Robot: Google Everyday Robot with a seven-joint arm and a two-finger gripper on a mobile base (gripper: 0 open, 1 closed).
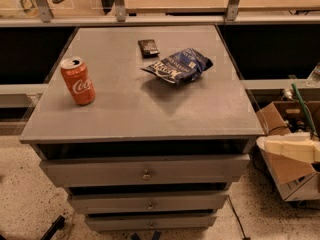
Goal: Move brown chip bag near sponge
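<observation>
A crumpled chip bag (178, 65), blue with white lettering, lies on the grey cabinet top (130, 109), right of centre and towards the back. No brown bag shows. A small dark flat rectangular object (148, 47), possibly the sponge, lies just behind and left of the bag, close to it but apart. My gripper (290, 150) shows as a cream-coloured part at the right edge. It is slightly above table height, off the cabinet's front right corner and far from the bag.
A red Coca-Cola can (78, 81) stands upright near the left edge of the top. The cabinet has three drawers (145, 173) below. Open cardboard boxes (287, 129) sit on the floor at the right. A rail and shelf (170, 19) run behind the cabinet.
</observation>
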